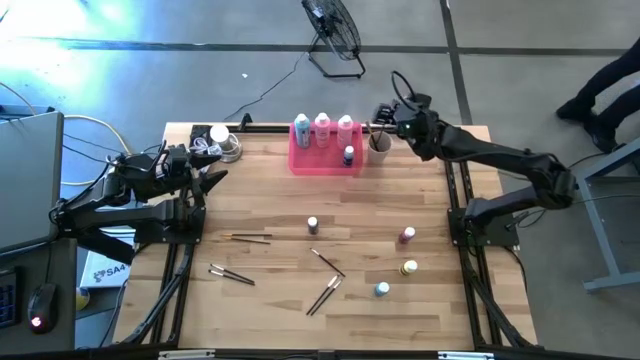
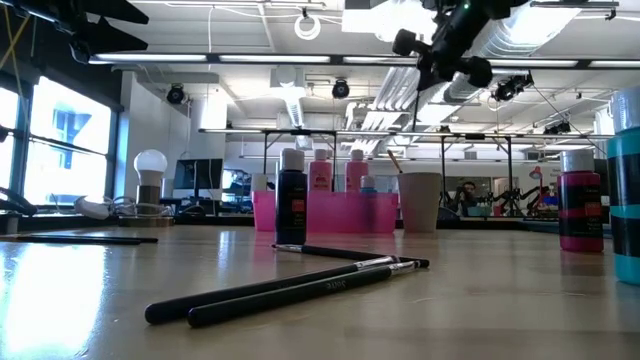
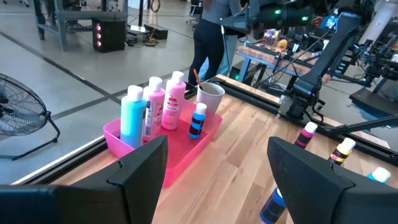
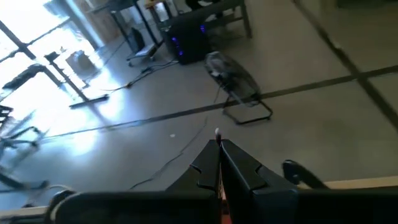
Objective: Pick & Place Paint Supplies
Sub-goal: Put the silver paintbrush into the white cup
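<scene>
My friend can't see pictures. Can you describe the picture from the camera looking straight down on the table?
On a wooden table, the right gripper hangs shut over a beige cup beside a pink tray of tall bottles. Tiny bottles and paintbrushes lie scattered nearer the front, and the left gripper waits open at the left edge.

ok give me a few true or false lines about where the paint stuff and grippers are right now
1. Three tall white-capped bottles stand in the pink tray. True.
2. The pale cup sits inside the pink tray. False: it stands on the table just beside the tray.
3. The right gripper is shut on a thin paintbrush above the cup. True.
4. The left gripper is closed around a small bottle. False: it is open and empty at the left side of the table.
5. All brushes are already in the cup. False: several loose brushes lie on the table.
</scene>
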Controlling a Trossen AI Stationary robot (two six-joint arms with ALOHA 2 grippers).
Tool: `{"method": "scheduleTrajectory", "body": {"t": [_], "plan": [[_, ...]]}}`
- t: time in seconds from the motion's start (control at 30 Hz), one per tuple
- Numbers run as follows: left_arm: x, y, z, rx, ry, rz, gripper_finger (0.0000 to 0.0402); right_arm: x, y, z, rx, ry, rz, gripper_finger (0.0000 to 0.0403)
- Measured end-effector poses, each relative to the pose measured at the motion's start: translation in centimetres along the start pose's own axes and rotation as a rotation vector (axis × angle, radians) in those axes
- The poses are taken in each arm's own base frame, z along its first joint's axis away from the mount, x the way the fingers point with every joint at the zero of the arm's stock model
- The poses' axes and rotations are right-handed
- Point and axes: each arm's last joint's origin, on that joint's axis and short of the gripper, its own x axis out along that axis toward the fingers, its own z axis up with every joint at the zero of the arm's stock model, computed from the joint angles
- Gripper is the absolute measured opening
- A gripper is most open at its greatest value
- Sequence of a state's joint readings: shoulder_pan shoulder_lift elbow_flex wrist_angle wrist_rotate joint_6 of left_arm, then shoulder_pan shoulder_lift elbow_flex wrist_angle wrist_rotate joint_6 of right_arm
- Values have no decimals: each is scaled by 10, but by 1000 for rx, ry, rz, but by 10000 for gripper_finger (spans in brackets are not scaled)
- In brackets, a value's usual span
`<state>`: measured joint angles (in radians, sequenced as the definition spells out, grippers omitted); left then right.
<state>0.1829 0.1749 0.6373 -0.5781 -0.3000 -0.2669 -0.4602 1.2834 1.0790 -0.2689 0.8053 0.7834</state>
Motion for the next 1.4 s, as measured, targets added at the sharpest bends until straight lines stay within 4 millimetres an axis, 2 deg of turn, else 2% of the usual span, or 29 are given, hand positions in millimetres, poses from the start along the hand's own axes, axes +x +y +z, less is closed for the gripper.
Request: {"method": "scheduleTrajectory", "body": {"t": [0.23,0.43,0.8,1.0,1.4], "plan": [[0,0,0,0,0,0,271,15,3,-17,-41,-51,-115,3],[0,0,0,0,0,0,271,33,7,-41,-73,-82,-208,3],[0,0,0,0,0,0,271,55,11,-71,-131,-98,-270,3],[0,0,0,0,0,0,271,58,10,-78,-168,-101,-300,3],[0,0,0,0,0,0,271,58,9,-78,-186,-94,-304,3]]}}
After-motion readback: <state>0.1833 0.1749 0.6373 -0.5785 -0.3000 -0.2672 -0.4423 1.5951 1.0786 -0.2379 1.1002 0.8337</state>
